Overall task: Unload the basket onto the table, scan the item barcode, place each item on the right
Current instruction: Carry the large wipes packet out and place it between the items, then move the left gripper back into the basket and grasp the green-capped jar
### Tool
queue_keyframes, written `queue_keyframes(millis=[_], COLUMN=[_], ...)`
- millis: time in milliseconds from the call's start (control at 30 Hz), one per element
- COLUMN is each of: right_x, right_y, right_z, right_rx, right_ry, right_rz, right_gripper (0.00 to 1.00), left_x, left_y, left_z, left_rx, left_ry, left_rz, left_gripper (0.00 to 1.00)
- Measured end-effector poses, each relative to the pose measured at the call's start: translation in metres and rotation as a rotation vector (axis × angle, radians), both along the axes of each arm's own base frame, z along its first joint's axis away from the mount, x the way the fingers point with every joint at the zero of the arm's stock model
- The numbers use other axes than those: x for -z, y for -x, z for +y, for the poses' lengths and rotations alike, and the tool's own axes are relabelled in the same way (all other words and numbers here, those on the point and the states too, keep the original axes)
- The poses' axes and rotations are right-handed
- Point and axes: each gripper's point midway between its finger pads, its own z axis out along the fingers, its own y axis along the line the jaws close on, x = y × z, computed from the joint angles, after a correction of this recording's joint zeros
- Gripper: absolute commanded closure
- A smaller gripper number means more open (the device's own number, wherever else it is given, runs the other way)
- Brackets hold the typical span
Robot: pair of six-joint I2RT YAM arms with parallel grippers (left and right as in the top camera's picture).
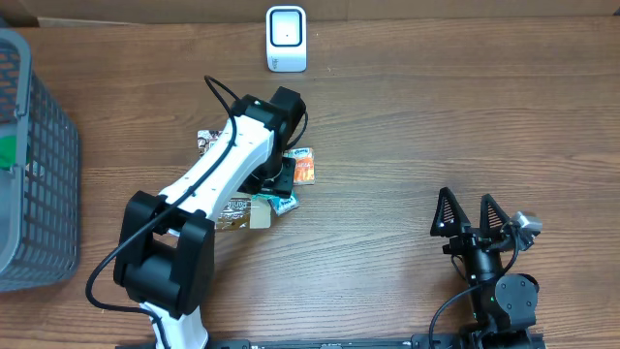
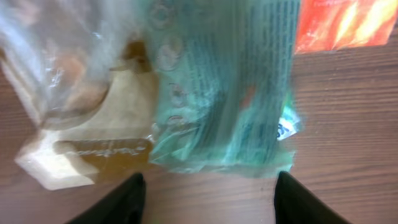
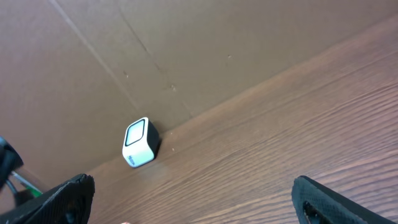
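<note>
the left gripper [image 2: 208, 183] hangs over the pile of snack packets [image 1: 254, 211] mid-table, fingers parted with only bare wood between them and a green packet [image 2: 224, 93] just ahead. the right gripper [image 1: 472, 215] rests wide open and empty, well apart from the white scanner [image 1: 287, 39].

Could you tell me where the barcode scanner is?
In the overhead view the scanner stands at the far edge of the table, beyond the packet pile.

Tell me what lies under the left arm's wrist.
A heap of packets: an orange packet, a teal packet and a clear packet with tan card poke out. From overhead the left arm covers the heap's middle and its own claw.
</note>
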Motion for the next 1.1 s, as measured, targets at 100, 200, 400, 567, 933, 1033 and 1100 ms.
queue_keyframes(millis=[100,200,400,567,933,1033,1100], right_x=[0.0,0.0,0.0,0.0,0.0,0.0,0.0], right_y=[0.0,0.0,0.0,0.0,0.0,0.0,0.0], right_z=[0.0,0.0,0.0,0.0,0.0,0.0,0.0], right_rx=[0.0,0.0,0.0,0.0,0.0,0.0,0.0], right_ry=[0.0,0.0,0.0,0.001,0.0,0.0,0.0], right_rz=[0.001,0.001,0.002,0.002,0.002,0.002,0.002], right_gripper=[0.0,0.0,0.0,0.0,0.0,0.0,0.0], left_x=[-0.058,-0.142,-0.313,-0.369,-0.351,-0.336,-0.325], left_y=[-0.028,-0.062,-0.072,-0.04,0.007,0.024,0.035], left_z=[0.007,0.018,0.087,0.169,0.314,0.346,0.367], left_rx=[-0.042,-0.08,-0.216,-0.418,-0.863,-1.0,-1.074], left_ry=[0.024,0.089,0.177,0.113,-0.076,-0.11,-0.136], left_rz=[-0.078,-0.272,-0.781,-0.979,-0.939,-0.895,-0.86], left_gripper=[0.46,0.39,0.23,0.17,0.24,0.22,0.22])
